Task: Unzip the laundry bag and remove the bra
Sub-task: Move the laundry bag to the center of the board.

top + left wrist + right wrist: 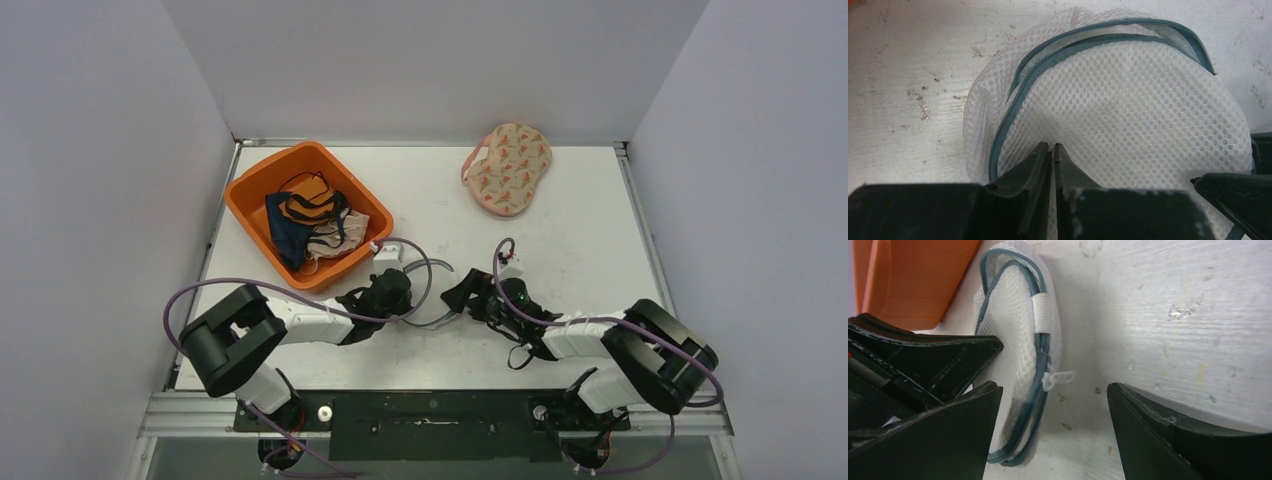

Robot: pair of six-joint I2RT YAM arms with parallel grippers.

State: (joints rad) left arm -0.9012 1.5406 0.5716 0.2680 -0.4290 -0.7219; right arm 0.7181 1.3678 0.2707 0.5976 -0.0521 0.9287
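The white mesh laundry bag (431, 292) with a blue-grey zipper (1013, 107) lies on the table between my two grippers. My left gripper (402, 292) is shut, pinching a fold of the bag's mesh (1053, 145). My right gripper (463, 296) is open beside the bag's right edge (1054, 390). The white zipper pull (1060, 377) lies just ahead of the jaws, which do not touch it. The zipper looks partly parted at the bag's far edge. A floral bra (508, 168) with a pink strap lies at the back of the table, outside the bag.
An orange basket (255, 190) holding several garments stands at the back left, close to the left gripper; its wall shows in the right wrist view (913, 280). Purple cables loop over both arms. White walls close in the table.
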